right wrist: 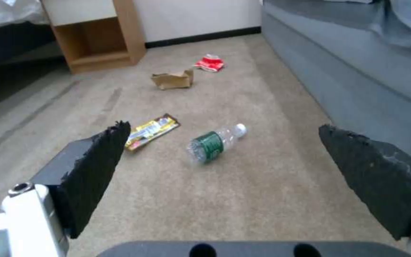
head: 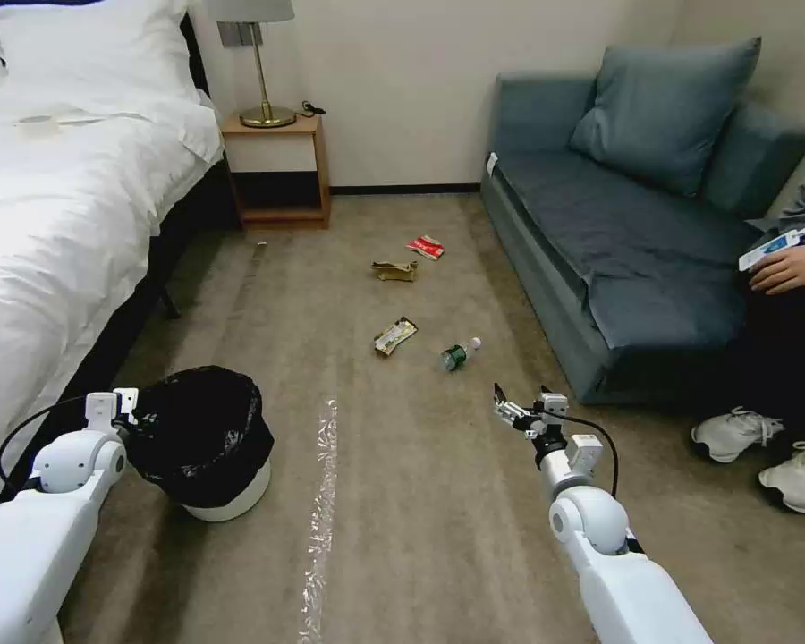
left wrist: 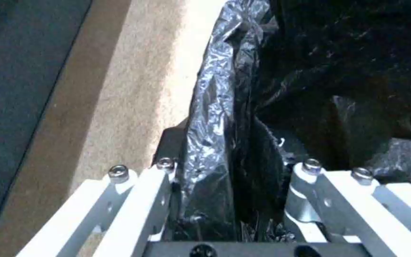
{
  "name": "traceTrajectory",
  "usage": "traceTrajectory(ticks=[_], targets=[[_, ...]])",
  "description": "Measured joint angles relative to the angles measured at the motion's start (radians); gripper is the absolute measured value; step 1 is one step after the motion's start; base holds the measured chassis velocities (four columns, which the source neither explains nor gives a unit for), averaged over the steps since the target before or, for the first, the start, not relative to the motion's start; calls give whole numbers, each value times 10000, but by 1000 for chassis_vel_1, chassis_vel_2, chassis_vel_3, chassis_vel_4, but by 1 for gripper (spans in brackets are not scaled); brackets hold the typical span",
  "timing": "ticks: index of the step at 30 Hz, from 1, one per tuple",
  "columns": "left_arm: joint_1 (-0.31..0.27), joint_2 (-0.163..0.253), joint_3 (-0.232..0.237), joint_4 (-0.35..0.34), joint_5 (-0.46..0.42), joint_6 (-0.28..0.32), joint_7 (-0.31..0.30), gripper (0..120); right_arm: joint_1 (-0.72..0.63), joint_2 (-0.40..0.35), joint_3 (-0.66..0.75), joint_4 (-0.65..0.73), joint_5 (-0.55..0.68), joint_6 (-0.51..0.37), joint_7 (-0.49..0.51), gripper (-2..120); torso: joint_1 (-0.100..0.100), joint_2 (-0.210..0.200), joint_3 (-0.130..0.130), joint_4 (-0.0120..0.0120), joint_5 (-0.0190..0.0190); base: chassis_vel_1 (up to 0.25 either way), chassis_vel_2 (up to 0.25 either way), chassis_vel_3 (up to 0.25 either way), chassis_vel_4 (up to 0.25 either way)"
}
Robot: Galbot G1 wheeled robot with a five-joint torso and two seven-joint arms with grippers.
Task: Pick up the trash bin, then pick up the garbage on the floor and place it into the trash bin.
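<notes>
The bin (head: 207, 445) sits at lower left of the head view beside the bed (head: 54, 224), the left claw (left wrist: 229, 200) clamped on its bag-covered rim. The right claw (head: 508, 404), fingers apart, hovers at lower centre-right near the bottle (head: 457, 354). A yellow wrapper (head: 394, 336), brown paper (head: 394, 270) and red packet (head: 427, 247) lie on the carpet (head: 420, 501) mid-frame.

Left hand (head: 127, 407) clamped — right hand (head: 507, 404) agape

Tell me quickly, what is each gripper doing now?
Left gripper: shut on the trash bin rim.
Right gripper: open, holding nothing.
</notes>
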State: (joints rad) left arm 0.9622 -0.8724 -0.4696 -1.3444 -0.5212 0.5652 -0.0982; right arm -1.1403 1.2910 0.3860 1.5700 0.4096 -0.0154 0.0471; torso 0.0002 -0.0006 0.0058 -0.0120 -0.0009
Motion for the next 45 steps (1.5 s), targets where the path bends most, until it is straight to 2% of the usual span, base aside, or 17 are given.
traceTrajectory(ticks=[3,5,8,9,10,14,16,17,18,23,29,33,45], targets=[[79,36,-36,-283,102,-142,51,22,-47,-125,69,92,154,-117,-1,100,0,-1,1,-6,-4,0,0,0,0],[110,130,-46,-626,419,-211,42,15,-55,-259,95,174,329,-203,-2,100,0,-2,1,-12,-8,0,0,0,0],[119,193,-47,-791,605,-224,14,12,-53,-293,96,199,403,-221,-2,100,0,-2,1,-11,-7,0,0,0,0],[127,336,-12,-1161,838,-173,-82,8,-42,-364,96,278,532,-252,-12,100,0,-2,0,-10,8,0,0,0,0],[127,458,38,-1467,1073,-103,-159,5,-28,-423,94,354,575,-262,-31,100,0,-2,1,-5,7,0,0,0,0],[128,617,106,-1865,1169,44,-317,4,-26,-509,74,444,579,-278,-43,100,0,-2,1,1,6,0,0,0,0],[112,763,140,-2301,1062,201,-412,4,-46,-592,65,529,581,-286,-49,100,0,-1,-2,2,12,0,0,0,0],[145,974,137,-2803,818,377,-547,4,-102,-691,84,667,651,-301,-59,100,0,-2,-1,-5,7,0,0,0,0],[145,974,137,-2803,818,377,-547,4,-102,-691,84,667,651,-301,-59,100,0,-2,-1,-5,7,0,0,0,0],[458,1273,-182,-3208,682,447,-576,4,-187,-796,178,767,715,-301,-95,100,0,-2,-2,0,8,0,0,0,0],[993,1876,-834,-3990,382,564,-586,4,-235,-955,283,900,837,-271,-153,100,0,-1,-3,0,9,0,0,0,0],[1078,2123,-1101,-4259,155,663,-688,4,-258,-1178,233,1103,1145,-319,-194,100,0,-2,-3,-1,9,0,0,0,0],[1316,2185,-1409,-4375,129,684,-701,4,-500,-1710,-55,1406,1458,-433,-515,100,0,-1,-3,-1,10,0,0,0,0]])
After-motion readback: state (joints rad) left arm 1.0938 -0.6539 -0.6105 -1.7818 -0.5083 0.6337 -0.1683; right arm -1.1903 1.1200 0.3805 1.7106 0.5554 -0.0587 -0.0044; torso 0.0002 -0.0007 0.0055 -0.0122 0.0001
